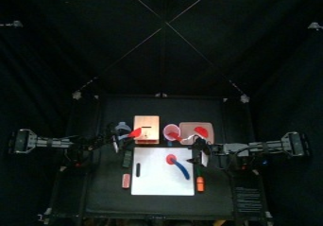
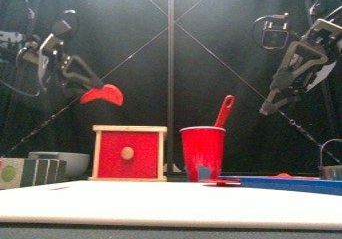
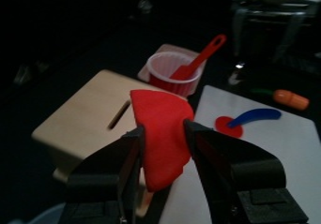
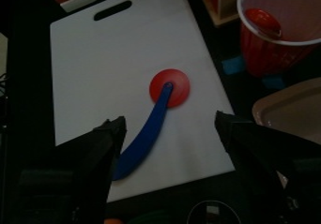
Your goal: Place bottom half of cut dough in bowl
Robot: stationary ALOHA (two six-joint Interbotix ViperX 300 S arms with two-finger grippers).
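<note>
My left gripper (image 3: 164,143) is shut on the bottom half of cut dough (image 3: 158,115), a bright red wedge. It hangs high above the table's left side (image 2: 102,94), over the wooden box (image 3: 90,117). The smaller red bit of dough (image 4: 170,86) lies on the pinkish tray at the back right. My right gripper (image 4: 175,143) hovers open above the white cutting board with nothing between its fingers. I can make out the bowl to the left of the wooden box.
A red cup (image 2: 203,153) holding a red utensil stands beside the red-fronted wooden box (image 2: 130,153). A pinkish tray (image 1: 197,130) sits at the back right. An orange item (image 3: 291,98) lies to the right of the board.
</note>
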